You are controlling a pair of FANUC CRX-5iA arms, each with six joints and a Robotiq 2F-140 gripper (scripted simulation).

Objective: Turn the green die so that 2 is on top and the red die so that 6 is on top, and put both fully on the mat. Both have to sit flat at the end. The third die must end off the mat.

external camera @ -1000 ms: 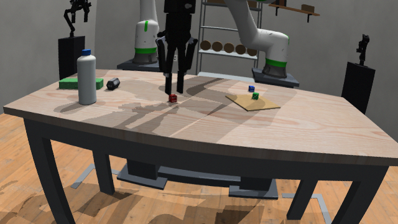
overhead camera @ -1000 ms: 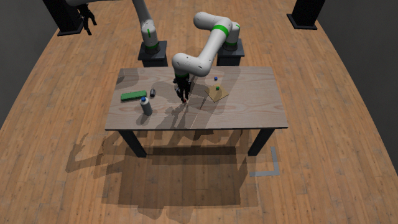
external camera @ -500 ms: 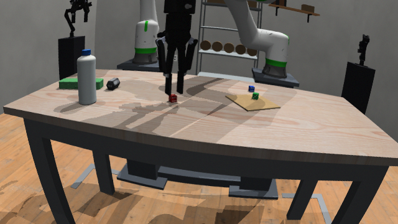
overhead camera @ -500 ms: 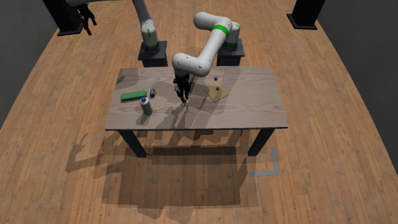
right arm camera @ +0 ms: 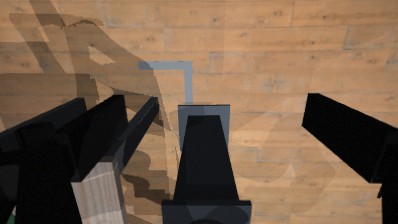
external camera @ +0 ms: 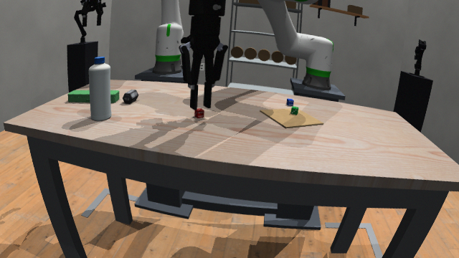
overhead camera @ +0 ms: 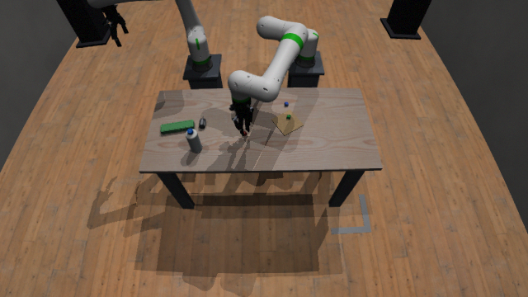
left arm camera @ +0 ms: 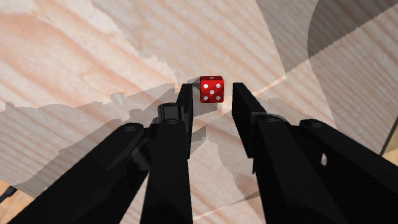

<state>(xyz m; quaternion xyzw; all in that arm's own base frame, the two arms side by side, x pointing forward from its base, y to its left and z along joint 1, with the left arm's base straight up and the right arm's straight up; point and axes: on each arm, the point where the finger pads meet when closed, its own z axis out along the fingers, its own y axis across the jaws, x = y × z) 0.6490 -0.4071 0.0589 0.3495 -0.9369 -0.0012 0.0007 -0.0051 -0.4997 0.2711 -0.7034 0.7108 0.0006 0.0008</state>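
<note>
L hand pointing down, above table.

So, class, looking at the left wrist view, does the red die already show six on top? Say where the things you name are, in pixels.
No, the upper face of the red die (overhead camera: 245, 133) (external camera: 199, 113) (left arm camera: 212, 92) shows five pips.

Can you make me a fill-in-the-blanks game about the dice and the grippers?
The die sitting on the tan mat is ____.
Below the left gripper is the die whose colour is ____.
The face of that die turned up to the left wrist camera shows this many dots: ____.
The tall bottle has a cap coloured ____.

Missing words: green; red; five; blue.
</note>
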